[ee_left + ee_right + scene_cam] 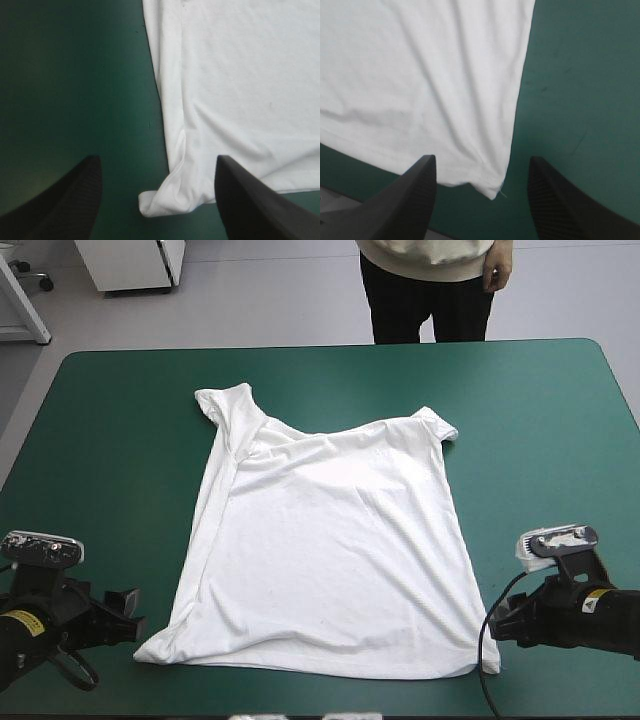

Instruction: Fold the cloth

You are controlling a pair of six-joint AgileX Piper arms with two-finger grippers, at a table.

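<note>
Both T-shirt (320,540) hem corners below spread fingers (247,202), teal-green cover (110,440) alongside

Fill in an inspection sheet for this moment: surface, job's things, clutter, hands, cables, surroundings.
surface: teal-green table cover, with the shirt lying on it.
job's things: white T-shirt spread flat, collar toward the far edge, hem toward the near edge, lightly wrinkled, not yet folded.
clutter: nothing seen.
hands: left hand open, the shirt's curled near left corner well below its fingers; right hand open, the near right corner well below its fingers; neither grips the shirt.
cables: a black cable at the right gripper, hanging by the shirt's near right corner; cabling on the left arm too.
surroundings: a person standing behind the far edge of the table, a white cabinet, grey floor.
</note>
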